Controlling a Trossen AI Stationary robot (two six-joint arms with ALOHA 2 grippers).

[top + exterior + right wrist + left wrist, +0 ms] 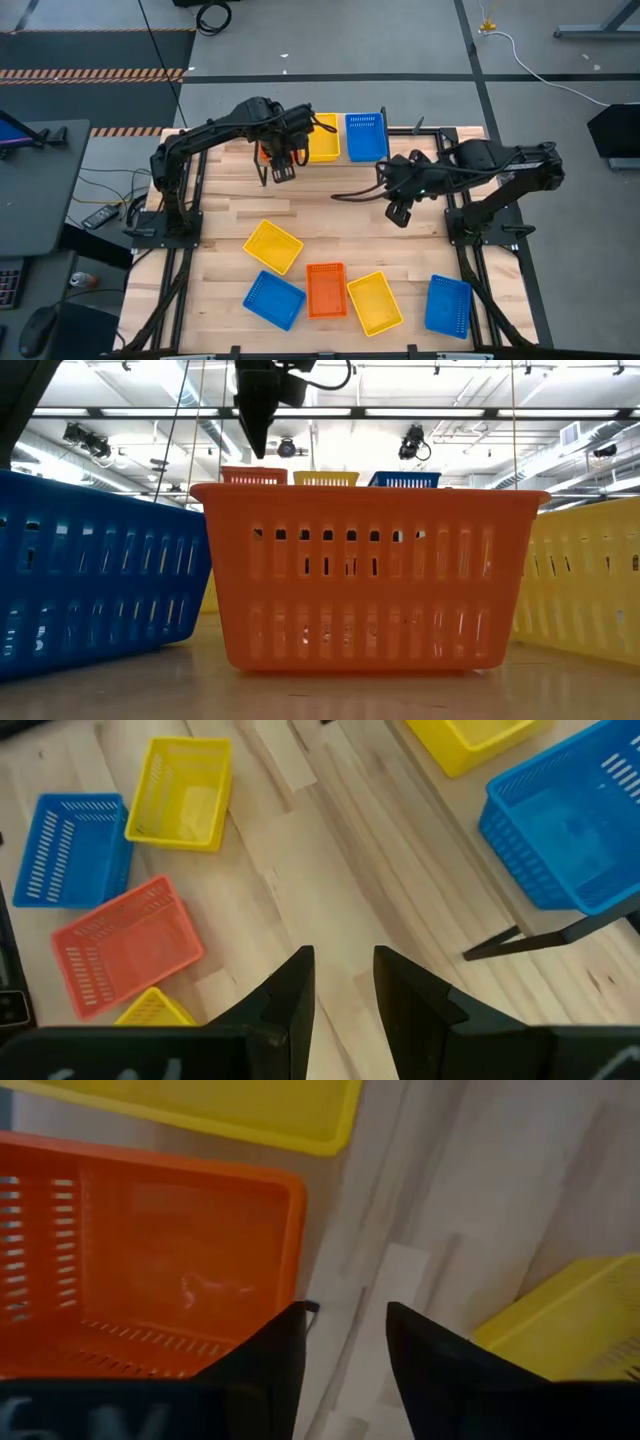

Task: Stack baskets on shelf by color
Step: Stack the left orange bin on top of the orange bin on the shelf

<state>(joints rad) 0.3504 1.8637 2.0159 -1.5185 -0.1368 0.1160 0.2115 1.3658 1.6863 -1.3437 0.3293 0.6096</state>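
Note:
Three baskets stand side by side on the shelf (pixel 395 140) at the table's far edge: an orange basket (pixel 150 1270), mostly hidden under my left arm in the high view, a yellow basket (pixel 322 137) and a blue basket (pixel 366 136). My left gripper (pixel 279 172) hovers open at the orange basket's near rim; in the left wrist view (pixel 345 1345) its fingers stand just beside that basket's corner. My right gripper (pixel 400 213) hangs open over bare table in front of the shelf's right end (pixel 343 980).
Several baskets lie loose on the table's near half: yellow (pixel 272 246), blue (pixel 273 299), orange (pixel 325 289), yellow (pixel 374 302) and blue (pixel 448 305). Bare wood stretches between them and the shelf. The shelf's black leg (pixel 500 938) stands near my right gripper.

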